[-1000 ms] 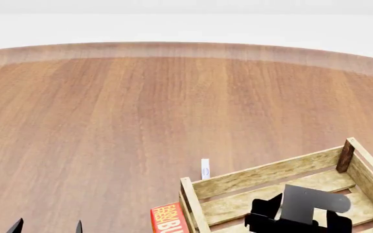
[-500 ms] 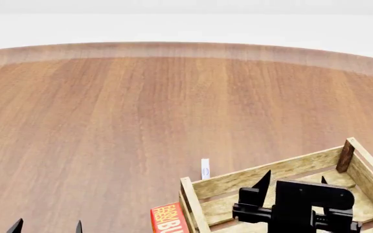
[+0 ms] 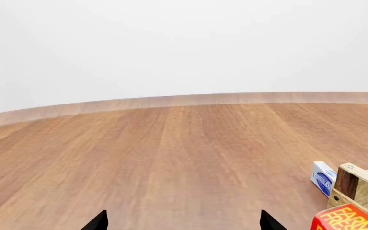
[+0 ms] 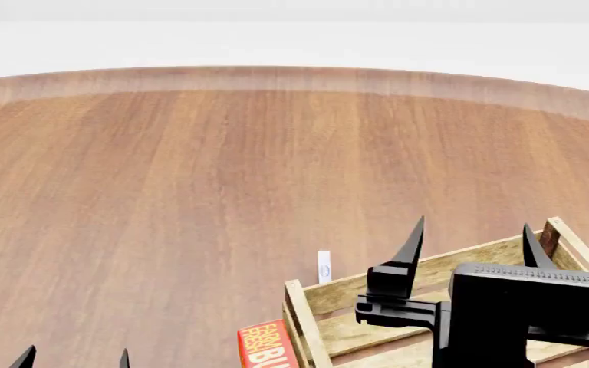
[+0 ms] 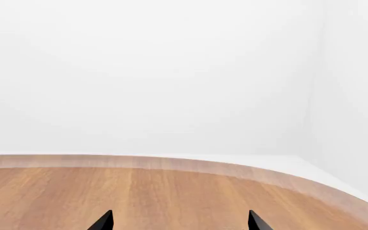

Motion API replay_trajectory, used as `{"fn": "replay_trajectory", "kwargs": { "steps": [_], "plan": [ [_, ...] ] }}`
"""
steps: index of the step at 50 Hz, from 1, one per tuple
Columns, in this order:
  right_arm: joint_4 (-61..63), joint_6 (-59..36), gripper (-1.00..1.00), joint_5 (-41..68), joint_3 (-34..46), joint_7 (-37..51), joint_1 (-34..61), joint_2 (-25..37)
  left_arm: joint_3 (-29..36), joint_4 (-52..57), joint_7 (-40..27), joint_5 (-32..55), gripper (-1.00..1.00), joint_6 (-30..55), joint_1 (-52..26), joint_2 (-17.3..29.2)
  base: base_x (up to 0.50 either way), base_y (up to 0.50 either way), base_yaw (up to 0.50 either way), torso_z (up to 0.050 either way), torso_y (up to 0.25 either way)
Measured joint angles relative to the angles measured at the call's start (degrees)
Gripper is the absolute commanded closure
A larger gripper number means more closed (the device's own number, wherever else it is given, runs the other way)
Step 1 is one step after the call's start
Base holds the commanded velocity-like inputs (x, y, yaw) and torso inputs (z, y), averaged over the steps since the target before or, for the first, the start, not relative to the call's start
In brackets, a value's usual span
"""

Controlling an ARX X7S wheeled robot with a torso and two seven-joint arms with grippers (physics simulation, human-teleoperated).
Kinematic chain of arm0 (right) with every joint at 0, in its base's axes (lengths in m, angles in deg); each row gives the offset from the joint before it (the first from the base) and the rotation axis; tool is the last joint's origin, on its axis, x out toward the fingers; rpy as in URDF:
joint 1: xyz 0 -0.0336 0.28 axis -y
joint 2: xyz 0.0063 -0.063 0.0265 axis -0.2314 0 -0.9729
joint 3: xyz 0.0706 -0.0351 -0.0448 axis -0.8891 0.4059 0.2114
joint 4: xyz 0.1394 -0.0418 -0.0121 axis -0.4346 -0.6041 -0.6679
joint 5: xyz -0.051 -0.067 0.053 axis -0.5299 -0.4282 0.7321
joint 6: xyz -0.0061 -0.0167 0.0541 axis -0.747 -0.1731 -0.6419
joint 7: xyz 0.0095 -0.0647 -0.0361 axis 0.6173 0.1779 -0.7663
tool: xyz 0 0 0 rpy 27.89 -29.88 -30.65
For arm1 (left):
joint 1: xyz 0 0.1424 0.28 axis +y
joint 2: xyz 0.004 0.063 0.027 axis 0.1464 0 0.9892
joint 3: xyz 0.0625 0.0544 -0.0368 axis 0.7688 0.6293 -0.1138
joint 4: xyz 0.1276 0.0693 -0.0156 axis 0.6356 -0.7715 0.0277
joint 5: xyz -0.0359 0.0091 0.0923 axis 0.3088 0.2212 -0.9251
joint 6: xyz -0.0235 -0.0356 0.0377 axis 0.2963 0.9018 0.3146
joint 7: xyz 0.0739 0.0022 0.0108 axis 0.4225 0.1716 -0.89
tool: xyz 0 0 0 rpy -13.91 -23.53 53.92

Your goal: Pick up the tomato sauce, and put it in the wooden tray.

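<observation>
The tomato sauce shows in none of the views. The wooden tray (image 4: 348, 294), made of pale slats with darker corner posts, sits at the lower right of the head view; one of its corners (image 3: 349, 180) appears in the left wrist view. My right gripper (image 4: 472, 232) hangs above the tray, open, fingers pointing away over the table with nothing between them. Its body hides part of the tray's inside. In its own view the right gripper (image 5: 180, 221) faces bare table and wall. My left gripper (image 4: 76, 357) (image 3: 184, 223) is open and empty at the near left.
A red box with yellow lettering (image 4: 264, 346) (image 3: 350, 220) stands against the tray's left outer side. Just beyond the tray's far left corner stands a small white-and-blue pack (image 4: 324, 267) (image 3: 323, 176). The round wooden table (image 4: 223, 169) stretches far ahead to its curved edge.
My right gripper has risen from low inside the tray and swung its fingers up and forward, open the whole time. The left gripper has not moved.
</observation>
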Motion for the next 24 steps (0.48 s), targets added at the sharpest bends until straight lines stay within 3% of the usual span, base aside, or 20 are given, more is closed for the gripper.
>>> {"fn": "replay_trajectory", "kwargs": {
  "steps": [16, 20, 24],
  "plan": [
    [24.24, -1.13, -1.0, 1.32, 0.08, 3.27, -10.46, 5.98, 0.25, 0.75, -0.38, 0.13, -1.0, 0.52, 0.06, 0.24, 0.0, 0.0, 0.0, 0.0, 0.0],
    [28.37, 3.35, -1.0, 2.16, 4.3, 8.76, -12.04, 12.09, 0.31, 0.91, -0.47, 0.16, -1.0, 0.7, 0.0, 0.28, 0.0, 0.0, 0.0, 0.0, 0.0],
    [31.15, 10.74, -1.0, 1.83, 13.78, 17.26, -10.14, 20.77, 0.37, 1.17, -0.6, 0.2, -1.0, 0.95, -0.04, 0.33, 0.0, 0.0, 0.0, 0.0, 0.0]
  ]
}}
